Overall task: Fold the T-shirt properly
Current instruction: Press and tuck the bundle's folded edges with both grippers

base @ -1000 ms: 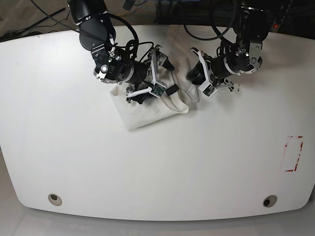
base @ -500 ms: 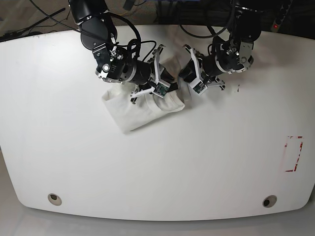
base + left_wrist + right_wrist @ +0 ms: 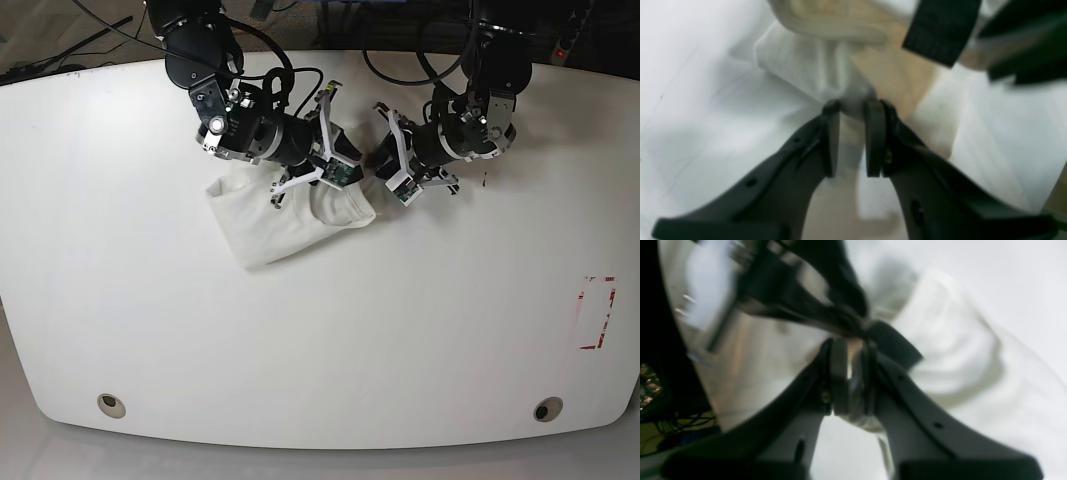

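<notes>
The T-shirt [image 3: 285,222] lies as a crumpled white bundle on the far middle of the table; its print is hidden. Both grippers meet at its far right edge. My left gripper [image 3: 380,165], on the base view's right, is shut on a pinch of white cloth [image 3: 796,63] between its pads [image 3: 830,140]. My right gripper [image 3: 350,165], on the base view's left, is also shut with a thin fold of cloth between its fingers [image 3: 840,380]. More of the T-shirt [image 3: 947,350] bunches to the left of it. The other arm's dark parts sit just beyond its tips.
The white table [image 3: 300,350] reaches wide around the shirt. A red-marked patch [image 3: 598,312] lies near the right edge. Two round holes [image 3: 112,405] [image 3: 547,409] sit near the front edge. Black cables hang behind the arms at the far edge.
My right gripper has shut on the cloth. The left arm has moved toward the shirt until both grippers meet. The bundle has drawn in and shifted slightly to the view's left.
</notes>
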`<state>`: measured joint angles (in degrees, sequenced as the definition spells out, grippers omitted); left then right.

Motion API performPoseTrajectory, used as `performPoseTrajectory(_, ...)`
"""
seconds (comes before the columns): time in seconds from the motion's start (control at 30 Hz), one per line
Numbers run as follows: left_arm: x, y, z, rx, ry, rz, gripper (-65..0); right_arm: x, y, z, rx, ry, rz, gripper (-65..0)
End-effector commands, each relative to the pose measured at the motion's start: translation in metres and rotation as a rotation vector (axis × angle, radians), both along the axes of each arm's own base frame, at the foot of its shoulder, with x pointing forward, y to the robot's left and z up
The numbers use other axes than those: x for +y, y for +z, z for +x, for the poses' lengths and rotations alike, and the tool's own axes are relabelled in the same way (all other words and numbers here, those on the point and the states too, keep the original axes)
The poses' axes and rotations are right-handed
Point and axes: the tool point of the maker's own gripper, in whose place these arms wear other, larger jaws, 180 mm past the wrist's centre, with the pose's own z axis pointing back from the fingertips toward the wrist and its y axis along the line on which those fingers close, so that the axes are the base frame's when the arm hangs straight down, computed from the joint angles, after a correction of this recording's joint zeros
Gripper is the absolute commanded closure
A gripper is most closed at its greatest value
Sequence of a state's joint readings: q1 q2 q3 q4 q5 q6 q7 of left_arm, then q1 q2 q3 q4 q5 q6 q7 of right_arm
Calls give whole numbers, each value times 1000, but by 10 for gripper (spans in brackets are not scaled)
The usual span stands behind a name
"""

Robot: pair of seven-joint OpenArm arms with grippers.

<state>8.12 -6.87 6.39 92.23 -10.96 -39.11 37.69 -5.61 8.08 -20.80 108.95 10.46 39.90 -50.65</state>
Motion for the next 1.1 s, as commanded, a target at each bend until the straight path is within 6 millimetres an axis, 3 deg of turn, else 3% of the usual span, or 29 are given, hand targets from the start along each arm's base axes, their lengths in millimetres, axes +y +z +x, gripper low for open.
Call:
performPoseTrajectory(0.0, -4, 12, 7, -38, -4, -30, -113, 16, 14, -7, -17, 35, 51, -75)
performPoseTrajectory(0.07, -5, 12, 7, -38, -4, -32, -113, 23, 18, -14, -26, 62, 57, -75)
performPoseTrajectory(0.2, -9, 14, 8, -39, 0, -47, -113, 26, 3, -16, 25, 53, 53, -75)
performPoseTrajectory(0.33, -9, 13, 7, -38, -3, -46, -113, 20, -10, -5, 71, -7, 55, -78)
performPoseTrajectory(0.53, -9, 14, 7, -40, -4, -46, -113, 19, -5, 5, 51, -23, 78, -94)
performPoseTrajectory(0.67, -9, 13, 7, -38, -3, -46, -113, 13, 12, 10, -7, -27, 83, -235)
performPoseTrajectory(0.7, -9, 13, 7, -38, -3, -46, -113, 8, 16, 13, -22, -41, 86, -300)
performPoseTrajectory(0.83, -9, 13, 7, -38, -3, -46, -113, -5, 15, 19, -27, -89, 76, -444)
performPoseTrajectory(1.07, -9, 12, 5, -34, -5, -46, -113, -21, -7, 35, 21, -138, 45, -438)
